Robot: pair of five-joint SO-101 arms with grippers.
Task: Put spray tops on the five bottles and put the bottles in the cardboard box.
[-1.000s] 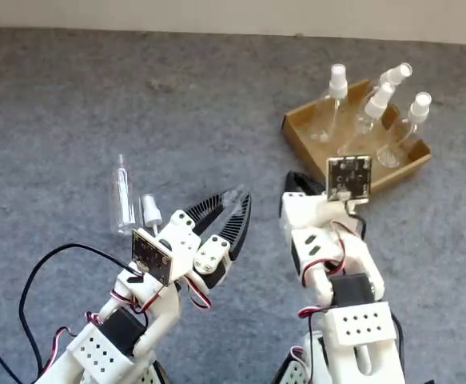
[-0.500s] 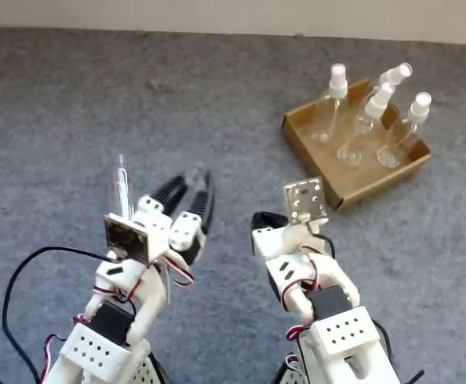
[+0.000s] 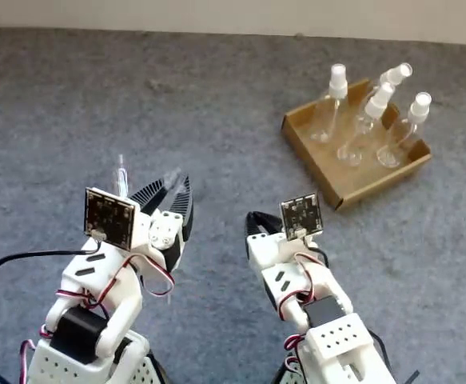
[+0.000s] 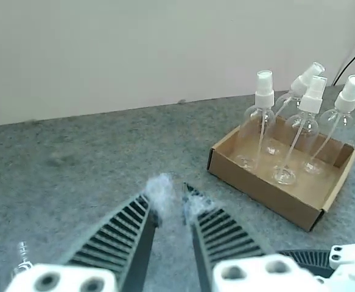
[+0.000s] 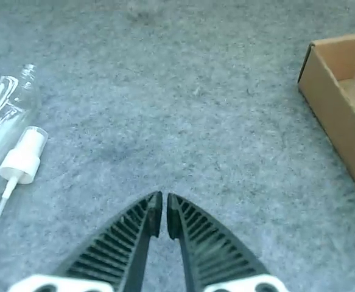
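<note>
Several clear bottles point(image 3: 336, 108) with white spray tops stand in the cardboard box point(image 3: 325, 178) at the back right, also seen in the left wrist view as bottles point(image 4: 263, 125) in the box point(image 4: 261, 191). One clear bottle point(image 5: 5, 100) without a top lies on the carpet, and a loose white spray top point(image 5: 21, 160) with its tube lies beside it. In the high view only the far end of that bottle point(image 3: 121, 171) shows past the left arm. My left gripper point(image 3: 169, 190) hovers shut and empty just right of it. My right gripper point(image 5: 164, 210) is shut and empty over bare carpet, left of the box point(image 5: 338, 91).
Grey carpet covers the whole table point(image 3: 217, 104). A pale wall point(image 4: 165, 48) runs along the far edge. Black cables point(image 3: 25, 260) trail at the lower left near the left arm's base.
The left arm has swung left and now covers the lying bottle and the loose top. The right arm has drawn back and leftward from the box. The left fingers have stayed shut.
</note>
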